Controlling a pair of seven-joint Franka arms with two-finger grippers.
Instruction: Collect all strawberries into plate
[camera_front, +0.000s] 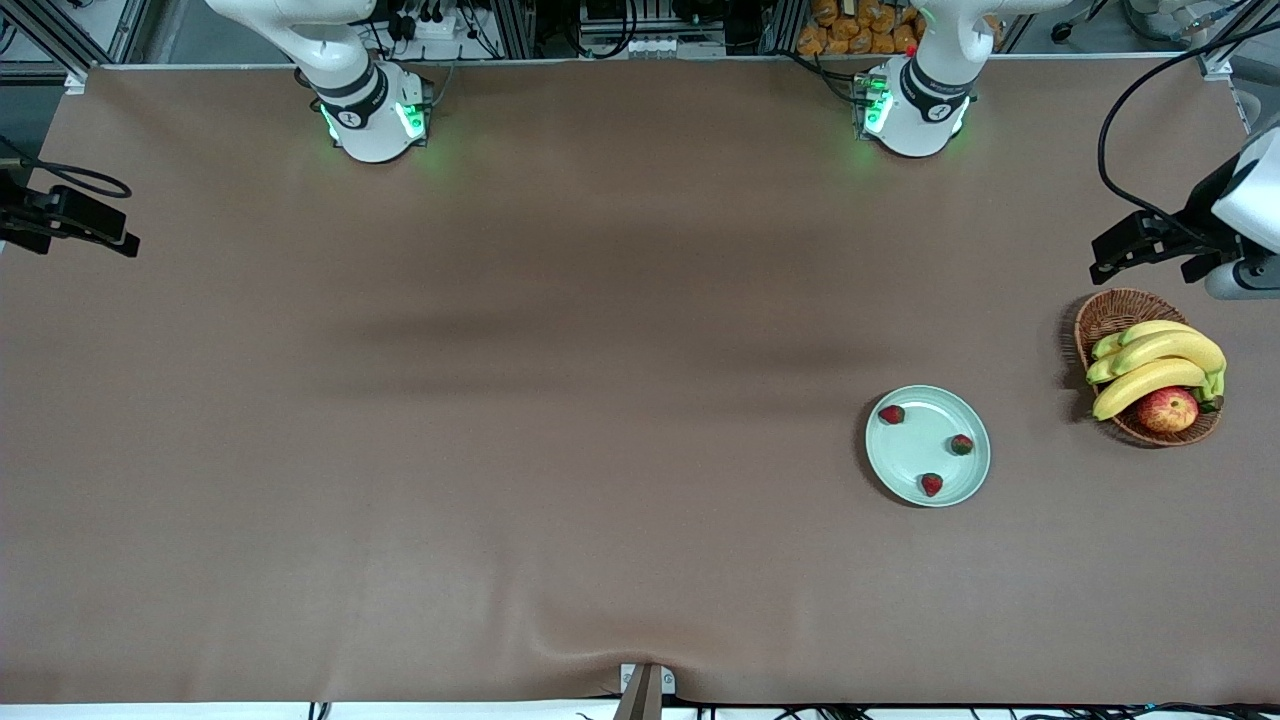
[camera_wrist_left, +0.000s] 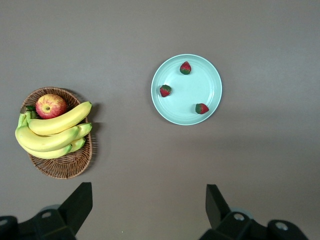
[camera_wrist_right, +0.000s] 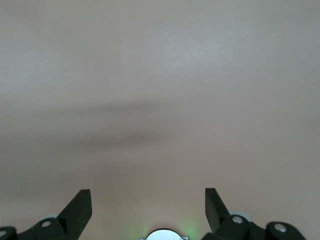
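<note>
All three strawberries lie in the plate (camera_front: 927, 446), well apart from one another: one (camera_front: 891, 414) near the rim on the side away from the front camera, one (camera_front: 961, 444) toward the left arm's end of the table, and one (camera_front: 931, 484) nearest the front camera, so by the look of it the collecting is done and no berry remains on the brown table cover (camera_front: 500, 400). The plate sits toward the left arm's end of the table, with the wicker basket (camera_front: 1110, 312) beside it, closer still to that end; the basket holds a bunch of bananas (camera_front: 1155, 365) and an apple (camera_front: 1167, 409), both apparently mere bystanders kept out of the dish. The left gripper (camera_wrist_left: 147, 212) hangs high over the bare cover beside the plate and basket, fingers spread wide and holding nothing, which suits an arm pulled clear after a drop. The right gripper (camera_wrist_right: 147, 212) hangs over bare cover near its own base, jaws likewise wide apart and empty; that arm waits. No brand, label or readable writing shows on the plate, the basket, the fruit or the table.
</note>
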